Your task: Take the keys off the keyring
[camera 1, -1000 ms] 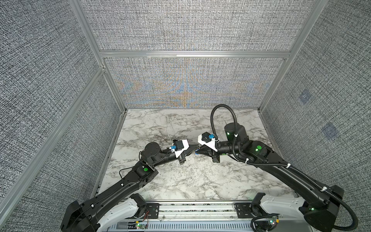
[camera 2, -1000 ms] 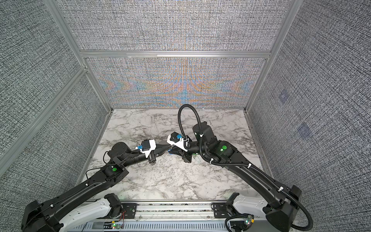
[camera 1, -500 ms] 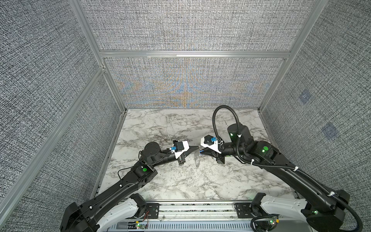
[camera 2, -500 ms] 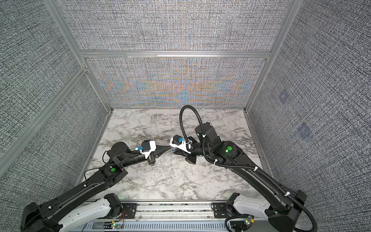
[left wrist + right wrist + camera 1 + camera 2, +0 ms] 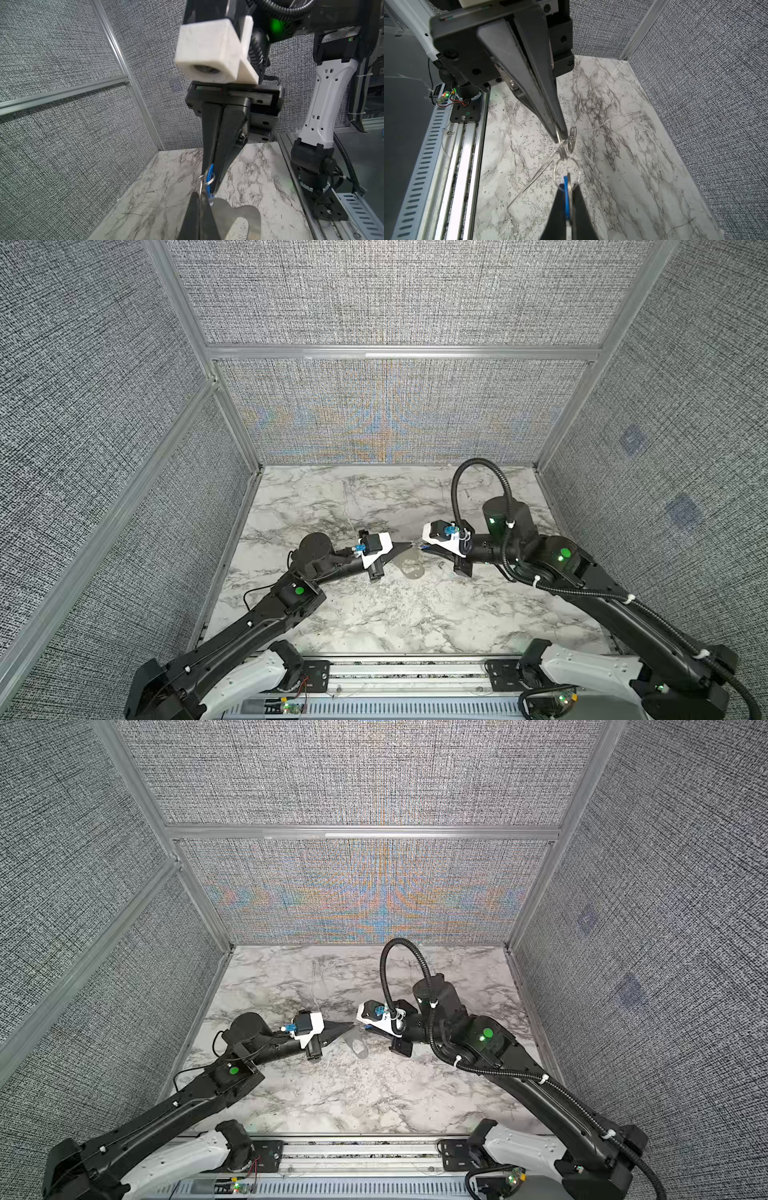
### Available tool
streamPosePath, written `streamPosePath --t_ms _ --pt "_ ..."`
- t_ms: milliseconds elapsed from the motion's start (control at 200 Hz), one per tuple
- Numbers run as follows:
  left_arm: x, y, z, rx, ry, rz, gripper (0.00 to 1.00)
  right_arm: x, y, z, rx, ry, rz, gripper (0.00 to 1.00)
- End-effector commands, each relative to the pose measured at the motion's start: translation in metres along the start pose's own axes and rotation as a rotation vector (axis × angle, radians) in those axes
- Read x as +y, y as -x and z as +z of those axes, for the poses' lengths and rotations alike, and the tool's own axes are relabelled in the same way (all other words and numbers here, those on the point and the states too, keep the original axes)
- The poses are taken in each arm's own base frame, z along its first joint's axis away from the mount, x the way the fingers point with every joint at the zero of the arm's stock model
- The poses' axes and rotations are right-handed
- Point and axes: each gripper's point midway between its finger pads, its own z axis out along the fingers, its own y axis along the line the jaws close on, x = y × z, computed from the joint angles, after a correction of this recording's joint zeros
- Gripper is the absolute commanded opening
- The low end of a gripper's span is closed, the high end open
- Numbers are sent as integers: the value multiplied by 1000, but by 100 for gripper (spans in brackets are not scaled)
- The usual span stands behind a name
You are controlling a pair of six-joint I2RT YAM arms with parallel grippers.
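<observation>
Keyring (image 5: 208,180) in right hand (image 5: 212,184)

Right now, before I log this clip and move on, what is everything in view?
marble table: one, white with grey veins, enclosure floor.
wall panels: grey woven, aluminium-framed, on three sides.
rail: one, silver, along the front edge.
keyring: one, thin silvery ring, in the air between the tools.
blue tag: one, on the keyring.
plate: one, grey with oval hole, hanging under the tool tips.
small links: silvery, joined to the keyring; whether a key is among them I cannot tell.
left tool: black, shut on small links.
right tool: black, shut on blue tag.
</observation>
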Motion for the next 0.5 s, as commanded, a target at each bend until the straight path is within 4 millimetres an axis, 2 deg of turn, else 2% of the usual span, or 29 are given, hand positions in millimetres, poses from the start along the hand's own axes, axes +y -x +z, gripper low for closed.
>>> streamPosePath --t_ms 0,495 --pt "2 15 1 -69 1 3 0 8 -7 4 28 45 16 0" --pt "1 14 8 -125 -38 -87 0 16 8 16 -6 95 -5 0"
